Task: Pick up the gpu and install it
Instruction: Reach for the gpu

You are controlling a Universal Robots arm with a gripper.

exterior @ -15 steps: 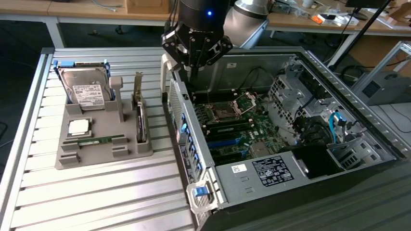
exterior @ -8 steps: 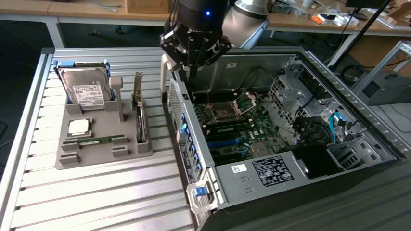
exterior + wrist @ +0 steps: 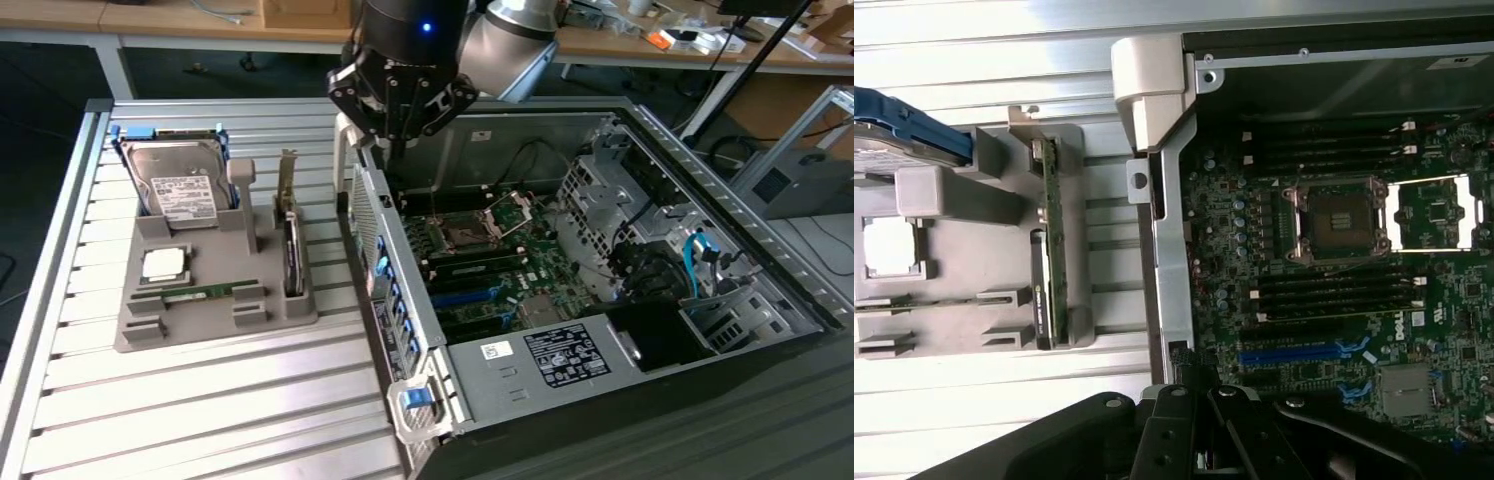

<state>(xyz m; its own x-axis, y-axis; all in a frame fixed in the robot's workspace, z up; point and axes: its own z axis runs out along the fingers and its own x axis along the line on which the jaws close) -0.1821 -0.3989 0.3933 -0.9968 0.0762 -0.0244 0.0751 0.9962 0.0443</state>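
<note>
- Hovering over the near side wall of the open computer case [image 3: 395, 262], the gripper [image 3: 384, 150] has its fingers drawn together and carries nothing.
- The gpu [image 3: 291, 250] stands on edge in the grey holder [image 3: 214, 322], in the slot nearest the case, its silvery bracket rising at one end.
- The holder sits on the slatted tabletop [image 3: 200, 420]; a hard drive [image 3: 180, 190] stands upright in it too.

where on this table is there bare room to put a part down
Widest bare patch: the slatted table between the grey holder and the exterior view's bottom edge. A smaller strip lies behind the hard drive. The gap between the gpu and the computer case is narrow; the holder and the case interior are crowded.
</note>
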